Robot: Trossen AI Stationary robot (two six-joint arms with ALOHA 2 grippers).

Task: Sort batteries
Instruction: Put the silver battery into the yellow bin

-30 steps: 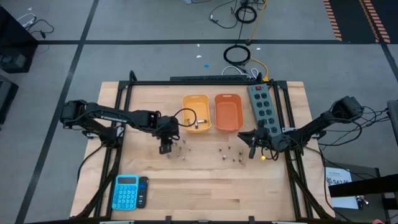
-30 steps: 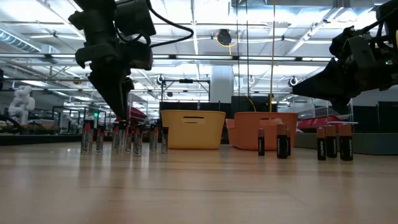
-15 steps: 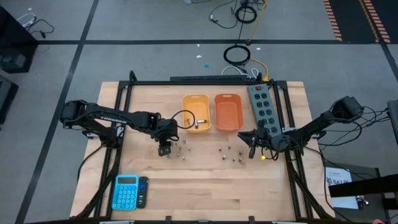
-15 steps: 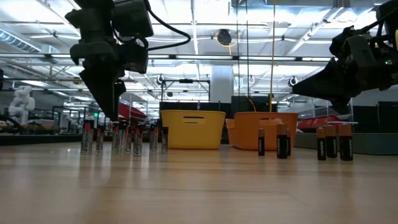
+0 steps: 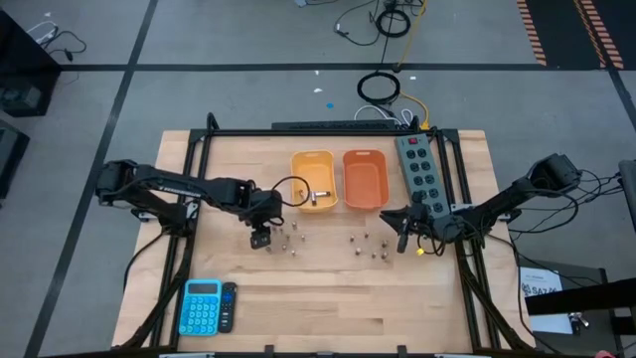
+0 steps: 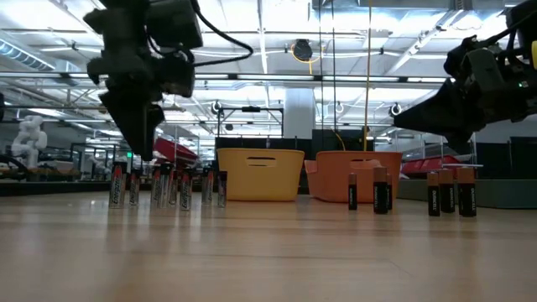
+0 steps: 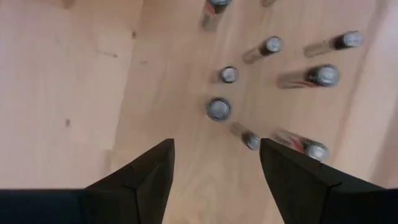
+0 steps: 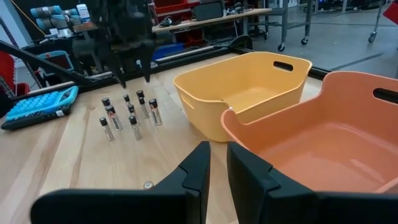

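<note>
Overhead, the wooden counter (image 5: 328,298) has broad bare wood along its near half, with only the blue calculator (image 5: 201,305) and a dark remote beside it (image 5: 229,303) at the near left corner. At the far side sit the yellow bin (image 5: 312,180) and the orange bin (image 5: 365,179), side by side with a small gap between them, with a grey power strip (image 5: 419,167) just right of them.

The batteries stand upright in two loose groups, well apart, between the bins and the open wood. The left group (image 6: 168,185) is silvery with dark and red bands; the right group (image 6: 449,197) is dark with copper tops. From the wrist camera the left group (image 7: 219,109) shows as round silver caps seen end-on.

The left tool (image 5: 260,238) hangs above the left group's outer edge, its fingers (image 7: 146,177) spread wide with nothing between them; a second ago it was at the same height and was narrower, and it has since opened and shifted slightly outward. The right tool (image 5: 402,237) waits near the right group, close to the counter's right rail, its fingers (image 8: 196,168) drawn to a narrow gap and empty, unmoved from before.
</note>
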